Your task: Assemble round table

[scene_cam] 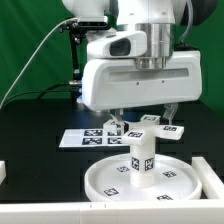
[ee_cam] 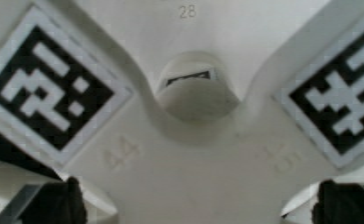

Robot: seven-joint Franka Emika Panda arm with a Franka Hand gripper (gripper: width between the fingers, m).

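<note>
- Round table: cylinder (scene_cam: 141,158) stands upright in the disc (scene_cam: 105,184), with the cross piece (scene_cam: 150,124) on top.
- I judge the end effector (scene_cam: 141,122), spread and empty, is lining up overhead.

White boxy arm (scene_cam: 140,75), glossy rounded housings, grey inset panel, black cable alongside; dark gripper fingers (ee_cam: 46,205).

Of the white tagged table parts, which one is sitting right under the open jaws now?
The small cross-shaped piece, sitting on top of the cylinder. The short thick cylinder stands upright on the large round disc, also beneath the gripper.
</note>
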